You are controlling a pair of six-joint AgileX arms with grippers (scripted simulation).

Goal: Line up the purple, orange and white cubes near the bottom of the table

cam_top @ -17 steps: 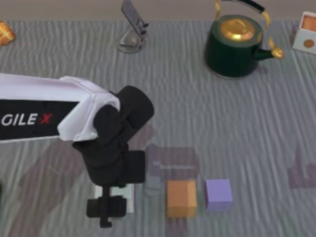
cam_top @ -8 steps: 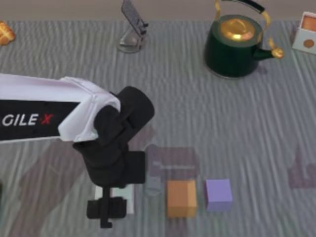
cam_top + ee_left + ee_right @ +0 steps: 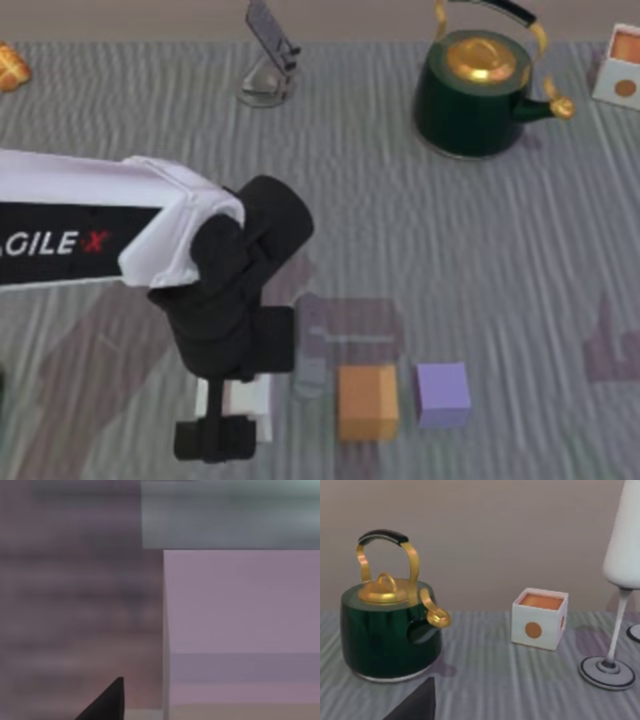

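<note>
"AGILE X" on left arm (image 3: 80, 215)

Green kettle (image 3: 474, 92), phone stand (image 3: 268, 55), orange-faced box (image 3: 622, 66), bread roll (image 3: 12, 66)

Purple cube (image 3: 443, 394), orange cube (image 3: 367, 402), white cube (image 3: 245, 402)

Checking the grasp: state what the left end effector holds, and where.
Cannot be told: the left end effector sits over the white cube, hiding any contact.
</note>
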